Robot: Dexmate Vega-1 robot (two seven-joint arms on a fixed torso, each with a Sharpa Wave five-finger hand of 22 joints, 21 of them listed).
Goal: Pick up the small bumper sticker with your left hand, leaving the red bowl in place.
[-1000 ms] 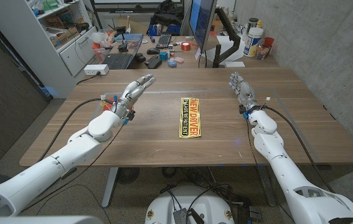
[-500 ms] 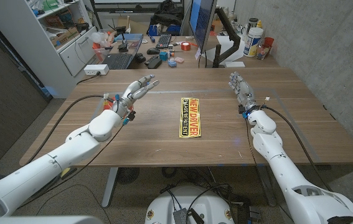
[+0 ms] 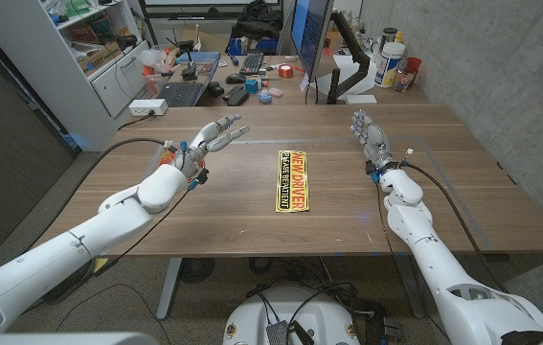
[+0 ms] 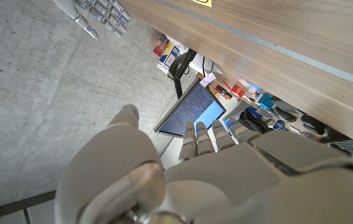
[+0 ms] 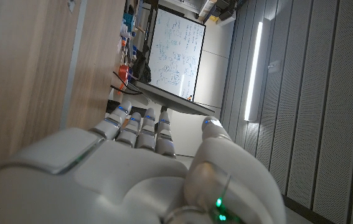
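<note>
Left robot hand (image 3: 210, 138) slightly nearer the sticker (image 3: 293, 180) than before

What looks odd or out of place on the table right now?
No red bowl is visible on the wooden table, though the task mentions one. The bumper sticker lies flat and undamaged between the left hand and right hand, both open and holding nothing.

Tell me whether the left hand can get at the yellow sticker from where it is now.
Probably yes. The left hand is raised with its fingers apart, holding nothing, and only bare table lies between it and the sticker, which lies flat on the table.
</note>
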